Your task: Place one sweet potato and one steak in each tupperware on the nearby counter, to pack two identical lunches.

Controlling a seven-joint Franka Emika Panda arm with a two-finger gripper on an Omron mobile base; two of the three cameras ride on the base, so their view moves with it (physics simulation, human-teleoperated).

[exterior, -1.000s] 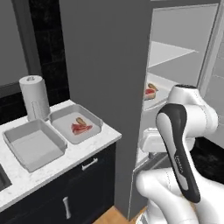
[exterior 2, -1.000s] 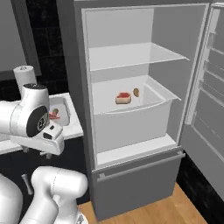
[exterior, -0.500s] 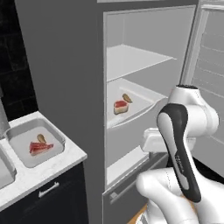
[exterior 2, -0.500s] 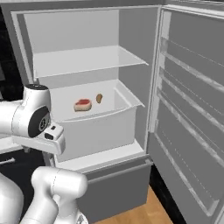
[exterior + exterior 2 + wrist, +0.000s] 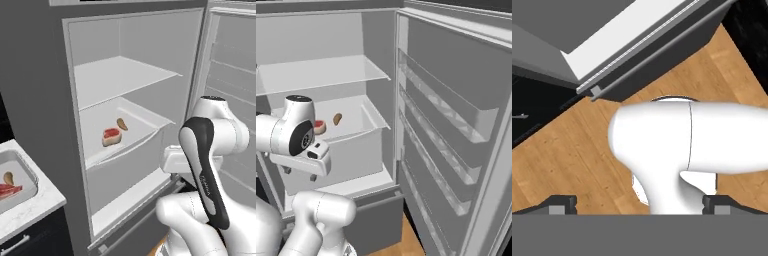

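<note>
I judge the task about half done. The open fridge [image 5: 135, 125] faces me, and on its middle shelf [image 5: 125, 132] one steak [image 5: 111, 135] lies with one sweet potato [image 5: 121, 124] just beside it at two o'clock, both unpacked. At eight o'clock in the left base view, the counter [image 5: 35, 207] carries a tupperware [image 5: 25, 172] already holding a steak [image 5: 9, 190] and a sweet potato [image 5: 8, 177] together. A second tub I cannot see from here. My gripper [image 5: 639, 204] points at the wooden floor [image 5: 572, 160], fingers spread wide, holding nothing.
</note>
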